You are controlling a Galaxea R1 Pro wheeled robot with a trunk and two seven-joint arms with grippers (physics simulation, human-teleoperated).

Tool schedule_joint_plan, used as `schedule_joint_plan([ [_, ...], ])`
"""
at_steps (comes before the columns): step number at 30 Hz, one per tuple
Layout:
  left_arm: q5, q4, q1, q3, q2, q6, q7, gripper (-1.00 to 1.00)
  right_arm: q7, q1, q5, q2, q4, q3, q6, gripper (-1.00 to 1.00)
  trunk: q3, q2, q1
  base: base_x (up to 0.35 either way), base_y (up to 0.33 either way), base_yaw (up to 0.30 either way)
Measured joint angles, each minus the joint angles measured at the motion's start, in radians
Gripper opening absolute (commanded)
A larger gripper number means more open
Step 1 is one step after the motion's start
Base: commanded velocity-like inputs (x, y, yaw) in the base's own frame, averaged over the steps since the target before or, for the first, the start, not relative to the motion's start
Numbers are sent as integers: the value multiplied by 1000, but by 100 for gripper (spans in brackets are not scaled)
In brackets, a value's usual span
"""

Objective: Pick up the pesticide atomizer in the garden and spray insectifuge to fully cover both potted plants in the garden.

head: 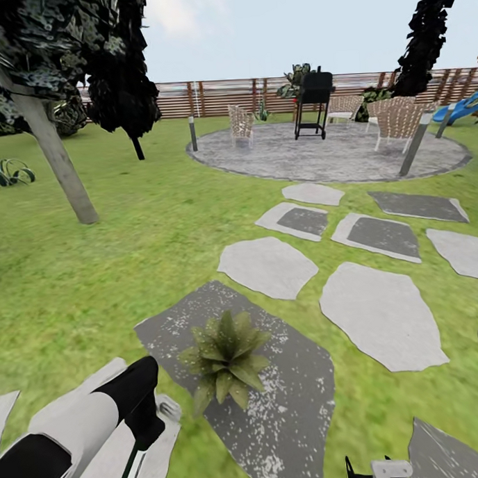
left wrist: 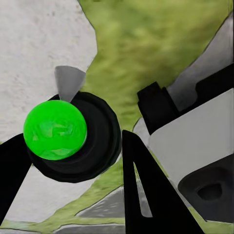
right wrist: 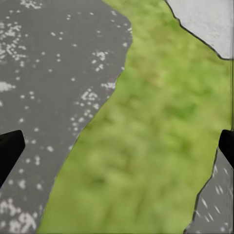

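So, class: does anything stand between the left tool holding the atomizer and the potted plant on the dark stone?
Nothing visible does. The left tool grips the pesticide atomizer beside the potted plant, which sits on the dark stepping stone; just grass and bare stone lie between them.

The left arm [head: 73, 430] is built of smooth rounded segments, glossy white shell alternating with black sections, ending in a black wrist block with a pale grey fitting beside it. In the left wrist view its fingers [left wrist: 146, 195] are flat black wedges, one bearing a slim pale slot. The right gripper [head: 378, 471] shows a black body with a white block; its fingers [right wrist: 9, 151] are plain black.
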Motion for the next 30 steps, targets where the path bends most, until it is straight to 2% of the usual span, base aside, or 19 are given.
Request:
schedule_joint_plan([
  [7, 0, -1, 1, 2, 0, 1, 0, -100, 0, 0, 0, 0, 0, 0, 0, 100, 0, 0, 0, 64, -227, 20],
  [15, 0, -1, 1, 2, 2, 2, 0, -100, 0, 0, 0, 0, 0, 0, 0, 100, 0, 0, 0, 198, -164, 259],
  [23, 1, -6, 1, 2, -1, 2, 0, -100, 0, -1, 0, 0, 0, 0, 0, 100, 0, 0, 0, -201, -175, 278],
  [26, 1, -9, 1, 4, -1, 2, 0, -100, 0, 0, 0, 0, 0, 0, 0, 100, 0, 0, 0, 64, -212, 261],
  [30, 1, -10, 1, 6, -2, 2, 0, -100, 0, 0, 0, 0, 0, 0, 0, 100, 0, 0, 0, 214, -209, 50],
])
